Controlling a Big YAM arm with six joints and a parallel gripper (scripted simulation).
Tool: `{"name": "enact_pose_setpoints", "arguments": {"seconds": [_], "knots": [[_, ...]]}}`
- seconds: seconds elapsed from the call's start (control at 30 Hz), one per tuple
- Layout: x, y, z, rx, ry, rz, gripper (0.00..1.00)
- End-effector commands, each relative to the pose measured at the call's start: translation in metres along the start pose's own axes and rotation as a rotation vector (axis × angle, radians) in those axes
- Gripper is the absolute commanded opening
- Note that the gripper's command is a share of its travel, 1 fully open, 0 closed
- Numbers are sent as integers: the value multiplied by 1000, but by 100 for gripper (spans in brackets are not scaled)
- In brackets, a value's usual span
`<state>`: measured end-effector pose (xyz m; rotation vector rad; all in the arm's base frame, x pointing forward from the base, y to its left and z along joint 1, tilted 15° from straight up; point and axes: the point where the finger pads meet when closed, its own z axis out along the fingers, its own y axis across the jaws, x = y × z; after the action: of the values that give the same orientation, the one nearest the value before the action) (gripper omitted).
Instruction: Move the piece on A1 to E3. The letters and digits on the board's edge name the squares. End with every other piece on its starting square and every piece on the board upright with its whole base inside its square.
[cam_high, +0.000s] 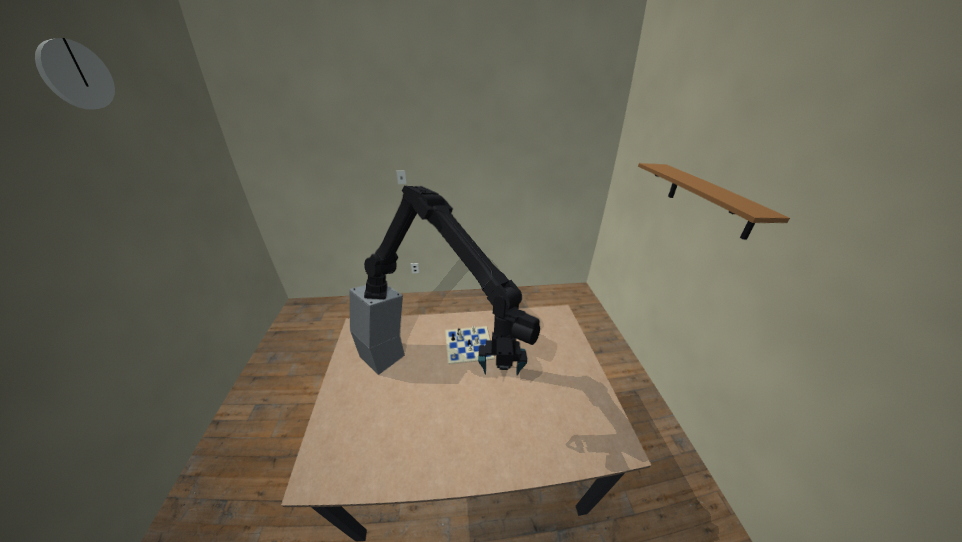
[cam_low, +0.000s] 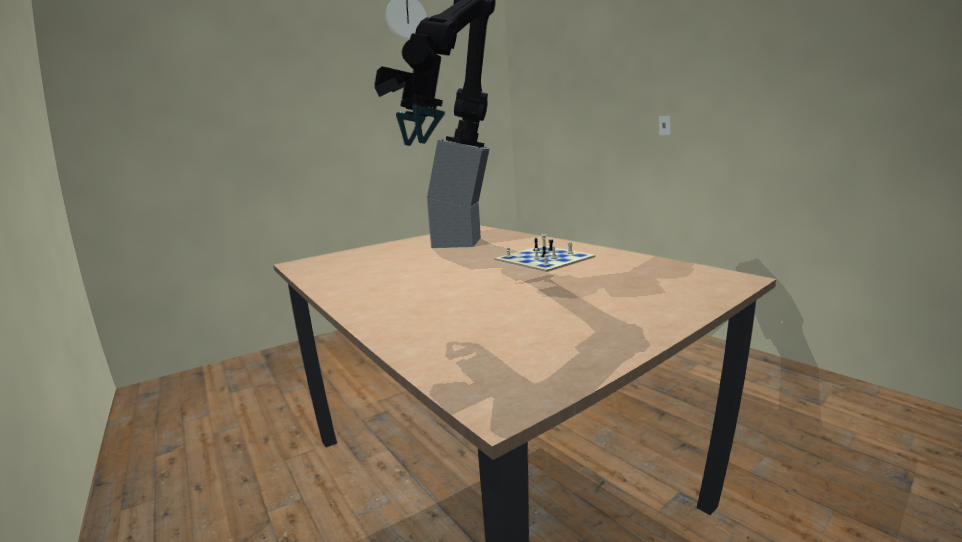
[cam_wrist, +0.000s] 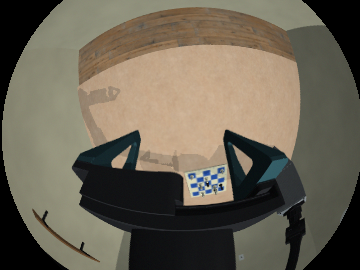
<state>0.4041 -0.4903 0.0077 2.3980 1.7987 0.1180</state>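
Note:
A small blue-and-white chessboard (cam_high: 465, 344) lies on the table near the arm's grey base, and it also shows in the exterior view (cam_low: 545, 257) and in the wrist view (cam_wrist: 207, 182). Several small black and white pieces stand on it, too small to tell which square each is on. My gripper (cam_low: 418, 127) hangs high above the table, fingers wide open and empty. In the top view the gripper (cam_high: 501, 363) overlaps the board's right edge. In the wrist view the open gripper (cam_wrist: 182, 150) has nothing between its fingers.
The arm's grey pedestal (cam_low: 457, 195) stands at the table's back edge beside the board. A wooden shelf (cam_high: 713, 191) is on the right wall. A round clock (cam_high: 74, 72) hangs on the left wall.

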Motion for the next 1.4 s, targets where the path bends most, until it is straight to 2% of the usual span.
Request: {"name": "enact_pose_setpoints", "arguments": {"seconds": [0.0, 0.53, 0.57, 0.6, 0.7, 0.8, 0.83, 0.87, 0.9, 0.93, 0.97, 1.03, 1.1, 1.23, 1.27, 1.37], "knots": [[-3, 3, -6, -11, -8, 1, 100], [-3, 3, -6, -11, -8, 1, 100], [-12, 14, -20, -41, -32, 0, 100], [-4, 11, -15, -34, -25, -8, 100], [13, 17, -17, -54, -25, -48, 100], [48, 15, 4, -59, -5, -102, 100], [66, 12, 16, -58, 7, -128, 100], [69, 3, 36, -27, 27, -125, 100], [88, 0, 45, -30, 37, -155, 100], [106, 6, 31, -72, 24, -192, 100], [107, 3, 38, -61, 31, -191, 100], [153, -8, 52, -80, 51, -266, 100], [153, -8, 52, -80, 51, -266, 100], [250, -58, 86, -96, 110, -429, 100], [250, -58, 86, -96, 110, -429, 100], [311, -107, 101, -105, 153, -543, 100]]}}
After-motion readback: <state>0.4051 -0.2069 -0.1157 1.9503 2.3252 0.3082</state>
